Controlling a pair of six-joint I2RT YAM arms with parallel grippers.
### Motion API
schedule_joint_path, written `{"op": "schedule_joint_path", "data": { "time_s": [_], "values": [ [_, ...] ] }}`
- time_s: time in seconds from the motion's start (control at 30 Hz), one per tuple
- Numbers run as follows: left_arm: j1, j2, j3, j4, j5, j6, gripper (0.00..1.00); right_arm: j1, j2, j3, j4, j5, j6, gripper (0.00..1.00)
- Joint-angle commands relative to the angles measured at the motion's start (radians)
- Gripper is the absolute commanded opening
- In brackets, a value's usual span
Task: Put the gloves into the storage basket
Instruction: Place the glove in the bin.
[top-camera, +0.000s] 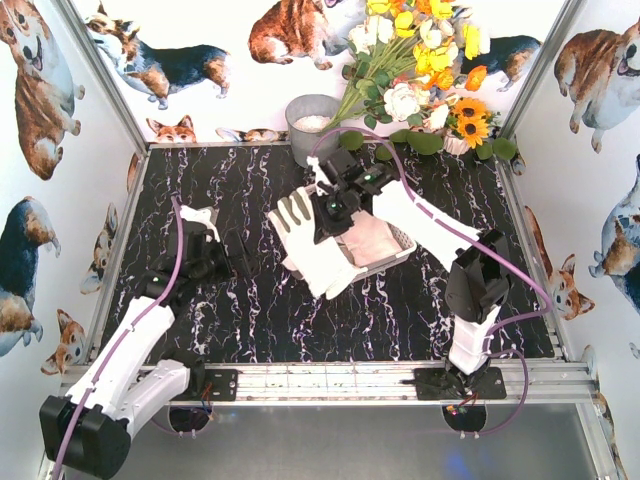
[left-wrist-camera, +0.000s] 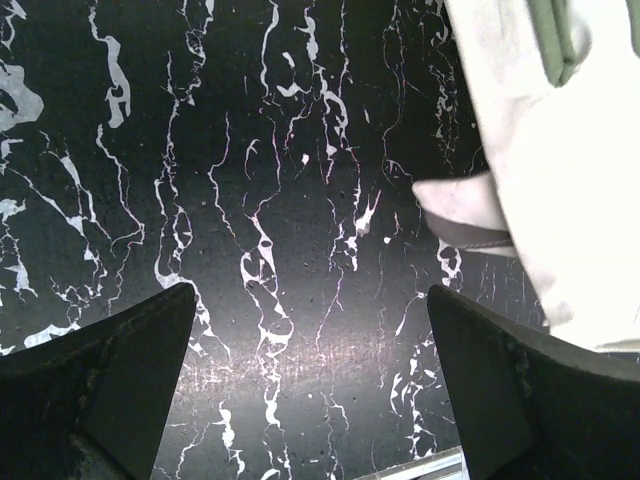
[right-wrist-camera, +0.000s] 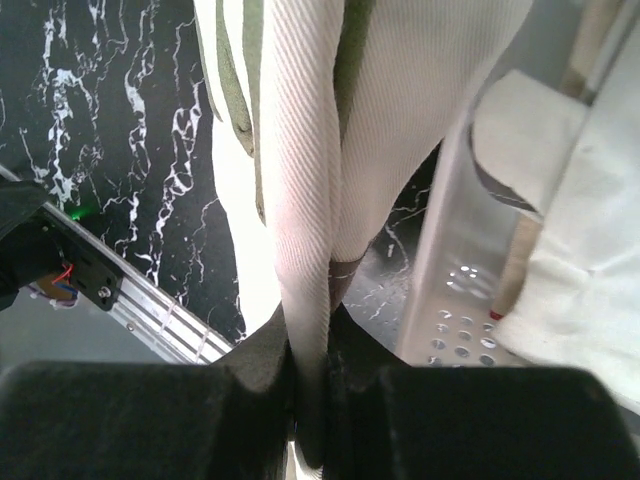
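Nearest, at the left gripper (left-wrist-camera: 310, 295): gapes wide, grips nothing above the black white-veined table (left-wrist-camera: 200, 150). Farther, at the right gripper (right-wrist-camera: 310, 350): pinches shut on a cream fabric work glove (top-camera: 315, 262) dangling just beside the white perforated plastic basket (right-wrist-camera: 455, 280); blocks much of the basket's inside from overhead.

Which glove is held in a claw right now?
The white glove hanging outside the storage basket. The right claw is pinched shut on its fabric, while the peach glove lies loose inside the basket with no claw on it.
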Motion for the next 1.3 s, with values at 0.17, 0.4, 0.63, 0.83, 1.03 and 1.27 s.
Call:
{"op": "schedule_joint_path", "data": {
  "time_s": [0.17, 0.4, 0.63, 0.83, 1.03, 1.27],
  "values": [
    [0.03, -0.04, -0.022, 0.006, -0.002, 0.006, 0.94, -0.114, 0.036, 0.144, -0.093, -0.012, -0.102, 0.0],
    [0.034, -0.05, -0.034, -0.003, 0.005, 0.0, 0.94, -0.184, 0.068, 0.133, -0.105, 0.0, -0.147, 0.0],
    [0.036, -0.092, -0.038, 0.015, -0.005, 0.008, 0.95, -0.205, 0.079, 0.083, -0.035, 0.08, -0.186, 0.0],
    [0.038, -0.114, -0.025, -0.01, -0.033, 0.037, 0.95, -0.219, 0.115, 0.089, 0.007, 0.144, -0.24, 0.0],
    [0.04, -0.116, -0.025, -0.017, -0.045, 0.041, 0.96, -0.262, 0.127, 0.083, 0.052, 0.143, -0.237, 0.0],
    [0.041, -0.121, -0.026, -0.022, -0.05, 0.029, 0.97, -0.282, 0.182, 0.121, 0.049, 0.14, -0.274, 0.0]
  ]
}}
